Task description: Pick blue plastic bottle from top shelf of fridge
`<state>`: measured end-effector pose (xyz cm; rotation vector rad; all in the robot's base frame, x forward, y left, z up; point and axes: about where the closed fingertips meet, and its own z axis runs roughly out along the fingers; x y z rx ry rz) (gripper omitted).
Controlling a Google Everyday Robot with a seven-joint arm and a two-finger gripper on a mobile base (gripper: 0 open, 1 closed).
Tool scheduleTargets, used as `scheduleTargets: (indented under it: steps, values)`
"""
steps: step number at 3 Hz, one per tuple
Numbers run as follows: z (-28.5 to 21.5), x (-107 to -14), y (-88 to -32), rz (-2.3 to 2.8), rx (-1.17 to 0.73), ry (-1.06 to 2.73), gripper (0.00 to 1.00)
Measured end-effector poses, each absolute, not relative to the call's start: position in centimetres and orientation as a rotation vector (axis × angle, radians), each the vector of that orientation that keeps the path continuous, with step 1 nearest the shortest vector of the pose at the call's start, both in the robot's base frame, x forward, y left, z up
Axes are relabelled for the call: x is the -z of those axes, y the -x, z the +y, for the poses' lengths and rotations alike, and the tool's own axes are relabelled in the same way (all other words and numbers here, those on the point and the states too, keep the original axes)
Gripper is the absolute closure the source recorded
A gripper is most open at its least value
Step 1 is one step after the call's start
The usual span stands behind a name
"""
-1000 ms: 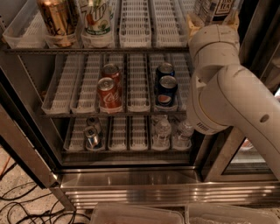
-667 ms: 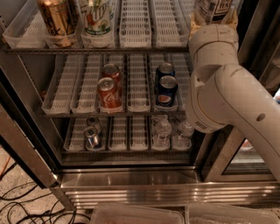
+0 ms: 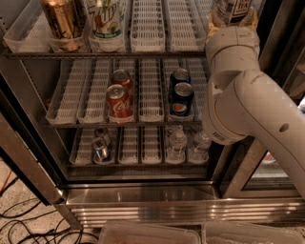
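Observation:
The blue plastic bottle stands at the right end of the top shelf of the fridge. Only its lower part with the dark-and-white label shows; the rest is cut off by the top of the view. My gripper is at the foot of the bottle, right above my white wrist, which hides the bottle's base. My arm reaches in from the lower right.
A gold can and a green-and-white can stand on the top shelf's left. Red cola cans and blue Pepsi cans stand on the middle rack. Small water bottles and cans are below. Cables lie on the floor.

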<state>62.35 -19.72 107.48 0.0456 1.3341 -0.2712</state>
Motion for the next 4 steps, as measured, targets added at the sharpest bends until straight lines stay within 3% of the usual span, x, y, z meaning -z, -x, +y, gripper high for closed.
scheduleTargets:
  steps: [4]
  values:
    - [-18.8, -110.8, -59.3, 1.190, 0.168, -0.035, 1.00]
